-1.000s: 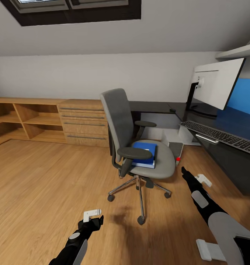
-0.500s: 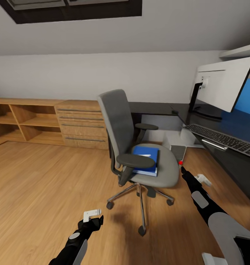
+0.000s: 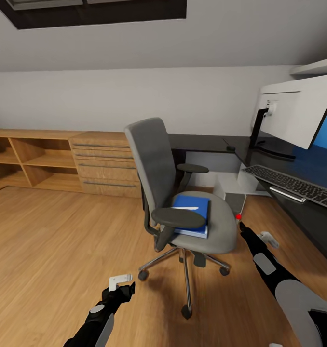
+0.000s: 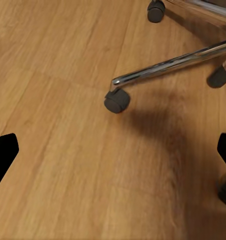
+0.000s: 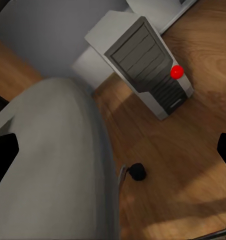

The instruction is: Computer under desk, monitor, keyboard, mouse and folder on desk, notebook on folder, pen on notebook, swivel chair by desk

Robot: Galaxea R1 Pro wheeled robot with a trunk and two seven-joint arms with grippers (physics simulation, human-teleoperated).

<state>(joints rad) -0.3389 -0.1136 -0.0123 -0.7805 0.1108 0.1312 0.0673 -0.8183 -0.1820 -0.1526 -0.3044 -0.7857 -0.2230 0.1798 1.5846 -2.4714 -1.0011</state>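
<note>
Bright blue folder (image 3: 194, 214) with white spine lies flat on seat of grey upholstered swivel chair (image 3: 183, 193). We hold left gripper (image 3: 121, 284) low beside chair's chrome base, right gripper (image 3: 242, 225) near seat edge; both finger pairs spread wide, empty.

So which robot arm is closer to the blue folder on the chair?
The right. The right gripper reaches just beside the swivel chair seat where the folder lies. The left gripper hangs low over the floor, near the chair's wheels.
</note>
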